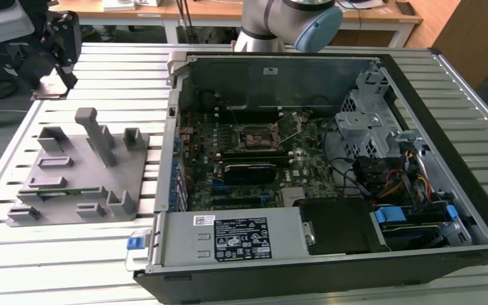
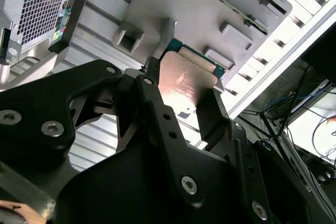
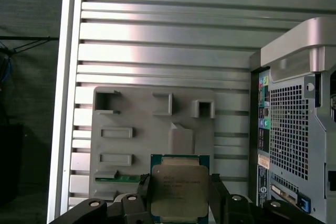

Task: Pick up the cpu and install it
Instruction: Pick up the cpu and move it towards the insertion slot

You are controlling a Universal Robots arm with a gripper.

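- Gripper (image 3: 180,182) in the first wrist view: two black fingers (image 3: 144,187) press on opposite edges of the cpu (image 3: 179,192), pinching it with its silver top facing the camera.
- Faint print covers the cpu's top, but it is too small to read.
- Past the cpu lies a grey fixture (image 3: 136,129) on the slatted table (image 3: 157,40), with a green strip (image 3: 118,178) in one slot. Beside it stands the case (image 3: 294,129), showing its rear grille and coloured ports.
- Second wrist view: the cpu (image 2: 186,85) sits between the fingers (image 2: 157,103), its green rim showing, held in the air apart from the fixture (image 2: 210,3).
- Exterior view: the gripper (image 1: 61,70) hangs at the table's far corner, on the exterior view's left, beyond the fixture (image 1: 83,171) and well apart from the case (image 1: 447,95).
- The case lies open, with the socket (image 1: 257,136) bare on the board (image 1: 312,165).
- The supply (image 1: 236,238) carries a black label and a white label, neither readable at this distance.
- The arm (image 1: 286,22) rises behind the case.
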